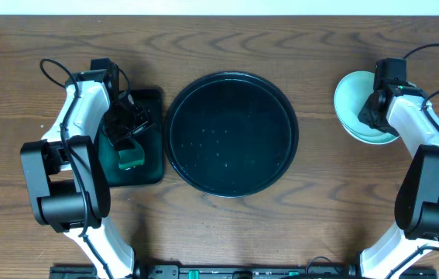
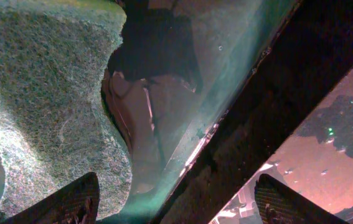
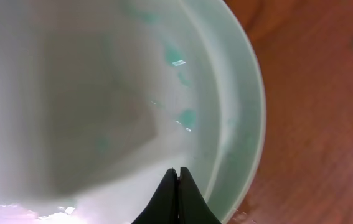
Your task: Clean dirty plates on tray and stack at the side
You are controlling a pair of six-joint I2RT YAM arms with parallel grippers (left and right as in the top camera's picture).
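- Right gripper (image 3: 177,179): jaws fully closed, fingertips pressed together with nothing clamped between them.
- Directly below the right gripper: the top one of the plates (image 3: 101,93), pale aqua, with teal smears just ahead of the tips. Whether the tips touch its surface cannot be told.
- In the overhead view the right gripper (image 1: 375,108) hangs over the plates (image 1: 353,101), which are stacked on the table (image 1: 320,201); at least two rims show.
- Left gripper (image 2: 176,205): jaws wide apart, gripping nothing.
- Ahead of its left-hand fingertip: a green sponge (image 2: 45,93), lying in the green rectangular tray (image 2: 226,56).
- Between the two grippers: the black round tray (image 1: 231,132), just beside the green rectangular tray and well apart from the plates. Small pale specks dot its glossy floor.
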